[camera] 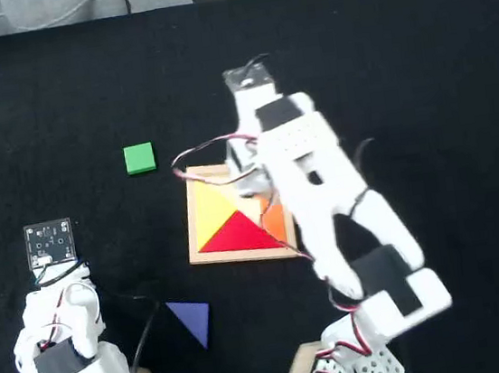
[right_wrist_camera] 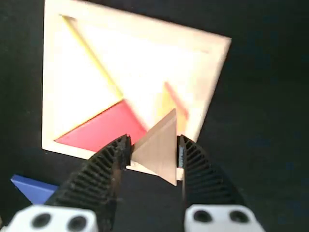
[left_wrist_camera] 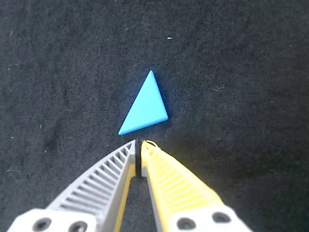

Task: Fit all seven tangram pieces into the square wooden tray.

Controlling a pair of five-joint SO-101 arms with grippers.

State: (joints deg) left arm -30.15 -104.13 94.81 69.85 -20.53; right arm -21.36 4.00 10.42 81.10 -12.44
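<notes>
Wooden tray [right_wrist_camera: 159,58]: square, flat on the black cloth [camera: 419,84] at mid-table, with part of its floor bare.
Pieces in tray: a red triangle [camera: 237,233] lies along the near edge and a yellow triangle [camera: 214,214] touches it on the left. An orange piece [camera: 275,220] sits to the right, partly under an arm.
Right gripper [right_wrist_camera: 154,145]: its dark fingers are clamped on a pale triangle [right_wrist_camera: 159,150], one finger on each side. The piece is held over the tray's near rim, beside the red triangle.
High view: the right arm stretches from the near table edge across the tray's right side. The wrist view is what supplies the detail of the grip.
Left gripper [left_wrist_camera: 139,145]: the grey and yellow fingers are pressed together with nothing between them. Their tips are just short of the blue triangle [left_wrist_camera: 145,106] and not touching it.
Blue triangle: flat on the cloth, outside the tray. The high view places another, darker one near the tray's near-left corner, between the two arm bases.
Green square [camera: 139,158]: the high view shows it on the cloth beyond the tray's far-left corner, apart from both arms.
</notes>
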